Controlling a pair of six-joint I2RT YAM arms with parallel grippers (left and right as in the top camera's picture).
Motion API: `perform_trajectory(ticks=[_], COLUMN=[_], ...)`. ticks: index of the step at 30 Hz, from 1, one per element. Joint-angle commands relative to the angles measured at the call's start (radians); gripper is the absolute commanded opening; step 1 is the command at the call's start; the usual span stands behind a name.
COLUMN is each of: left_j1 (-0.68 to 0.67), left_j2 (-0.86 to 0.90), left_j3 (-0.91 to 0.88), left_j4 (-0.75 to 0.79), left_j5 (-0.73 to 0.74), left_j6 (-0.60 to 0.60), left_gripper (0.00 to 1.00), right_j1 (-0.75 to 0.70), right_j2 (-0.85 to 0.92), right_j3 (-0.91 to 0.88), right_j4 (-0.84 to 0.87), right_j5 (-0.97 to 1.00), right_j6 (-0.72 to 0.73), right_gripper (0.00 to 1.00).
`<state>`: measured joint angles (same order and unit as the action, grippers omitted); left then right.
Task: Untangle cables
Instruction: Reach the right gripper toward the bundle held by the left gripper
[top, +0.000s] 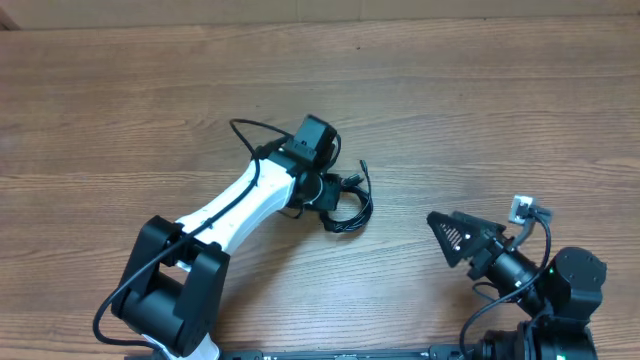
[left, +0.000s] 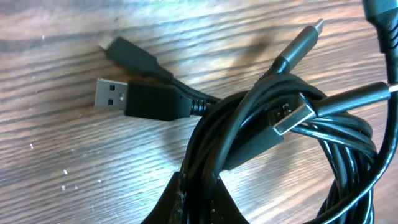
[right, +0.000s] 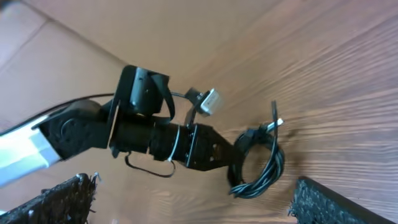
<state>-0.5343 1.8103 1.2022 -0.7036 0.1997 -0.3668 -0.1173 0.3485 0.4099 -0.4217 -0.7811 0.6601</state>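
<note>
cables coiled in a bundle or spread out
Coiled: the cables sit in one looped bundle pinched by the left gripper, plugs poking out; none laid out separately.

Reaches with the white left arm (top: 235, 205) from the near-left corner diagonally out over the worktop (top: 480, 100), wrist tipped down. Pinches the cables (top: 352, 212) with the left gripper (top: 333, 198), fingers (left: 186, 199) pressed together around the bundle. Keeps the black right arm (top: 560, 285) folded at the near-right edge, gripper held well above the table. Points the right gripper (top: 440, 238) leftward toward the other arm, spread wide, touching nothing.
</note>
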Motion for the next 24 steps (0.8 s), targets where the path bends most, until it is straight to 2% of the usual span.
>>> perform_trajectory(ticks=[1, 3, 8, 13, 18, 21, 22, 24], left_j1=[0.009, 0.009, 0.009, 0.01, 0.003, 0.001, 0.001, 0.001], left_j2=[-0.006, -0.006, -0.006, -0.006, -0.006, -0.006, -0.006, -0.006], left_j3=[0.104, 0.143, 0.249, 0.301, 0.302, 0.302, 0.302, 0.302], left_j4=[-0.046, -0.084, -0.171, -0.185, -0.179, -0.182, -0.181, -0.18], left_j5=[0.062, 0.064, 0.068, 0.195, 0.194, 0.206, 0.222, 0.243], left_j6=[0.008, 0.009, 0.012, 0.012, 0.042, 0.053, 0.053, 0.058], left_gripper=[0.04, 0.04, 0.04, 0.04, 0.04, 0.04, 0.04, 0.04], right_j1=[0.0, 0.0, 0.0, 0.041, 0.171, 0.309, 0.34, 0.38], right_j2=[0.027, 0.056, 0.146, 0.258, 0.373, 0.51, 0.557, 0.649], right_j3=[0.017, 0.016, 0.016, 0.016, 0.016, 0.016, 0.016, 0.016], right_j4=[-0.015, -0.068, -0.112, -0.084, 0.073, 0.201, 0.256, 0.414], right_j5=[0.026, 0.042, 0.043, 0.041, 0.115, 0.253, 0.269, 0.272], right_j6=[0.179, 0.271, 0.287, 0.332, 0.358, 0.483, 0.5, 0.5], right_gripper=[1.0, 1.0, 1.0, 0.97, 0.86, 0.78, 0.77, 0.68])
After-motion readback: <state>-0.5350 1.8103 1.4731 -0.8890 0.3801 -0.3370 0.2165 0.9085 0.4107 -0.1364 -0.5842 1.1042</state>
